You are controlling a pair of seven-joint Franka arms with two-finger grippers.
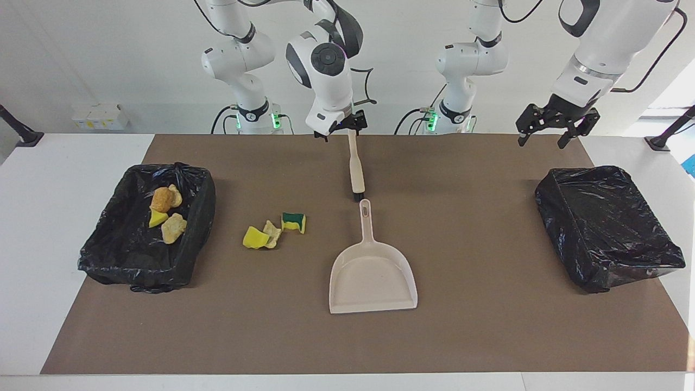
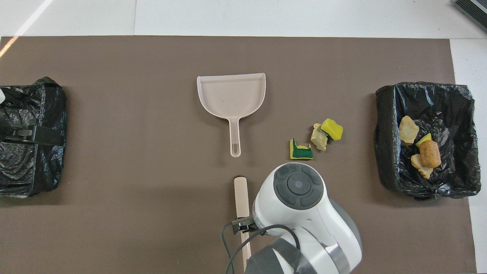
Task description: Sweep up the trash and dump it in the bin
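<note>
Trash (image 1: 273, 231): 3 scraps beside the dustpan (image 1: 373, 277). Only the facing view shows the right gripper (image 1: 347, 126) open above the brush (image 1: 356, 168) and the left gripper (image 1: 548, 130) spread open.

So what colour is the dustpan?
The dustpan is pale beige all over, seen best in the overhead view.

White table (image 1: 65, 179) carried a brown mat (image 1: 478, 228); on it lay a beige plastic dustpan (image 1: 374, 274), 3 sponge scraps (image 1: 273, 231), 2 black-lined bins (image 1: 114, 255).

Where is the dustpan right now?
The dustpan lies flat at the middle of the brown mat, its handle pointing toward the robots and the brush. Three loose scraps lie beside it, toward the right arm's end.
</note>
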